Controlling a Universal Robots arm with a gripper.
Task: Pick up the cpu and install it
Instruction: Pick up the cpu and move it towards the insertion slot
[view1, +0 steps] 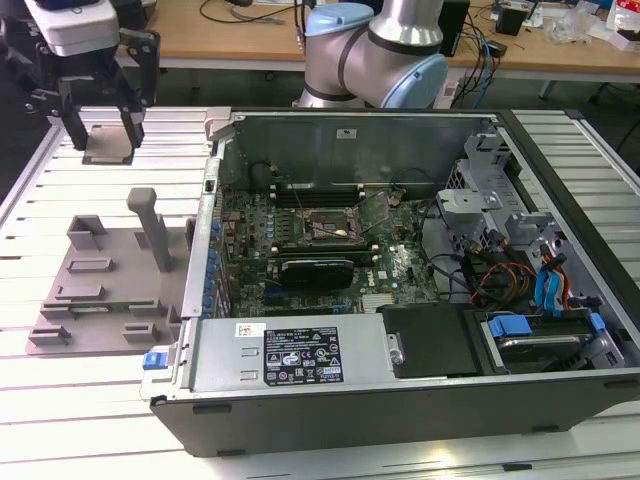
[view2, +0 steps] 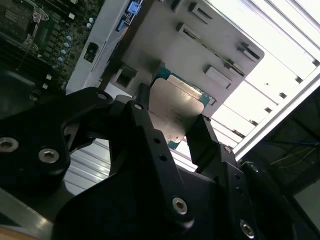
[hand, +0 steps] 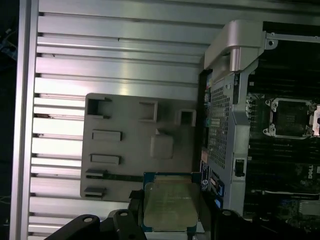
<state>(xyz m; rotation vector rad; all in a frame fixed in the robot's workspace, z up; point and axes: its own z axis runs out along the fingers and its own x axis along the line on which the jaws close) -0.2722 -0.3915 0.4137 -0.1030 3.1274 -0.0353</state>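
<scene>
The cpu, a flat square chip with a dull silver top, hangs above the slatted table at the exterior view's far left. My gripper is shut on it, one black finger against each side edge. In both wrist views the cpu sits between the black fingers, its thin blue-green rim showing. The open socket lies on the motherboard inside the case, well to the exterior view's right of the gripper, and it also shows as a square frame in the first wrist view.
A grey fixture plate with slots and an upright post lies on the table below the gripper. The open computer case has a raised side wall between plate and motherboard. A black card sits near the socket.
</scene>
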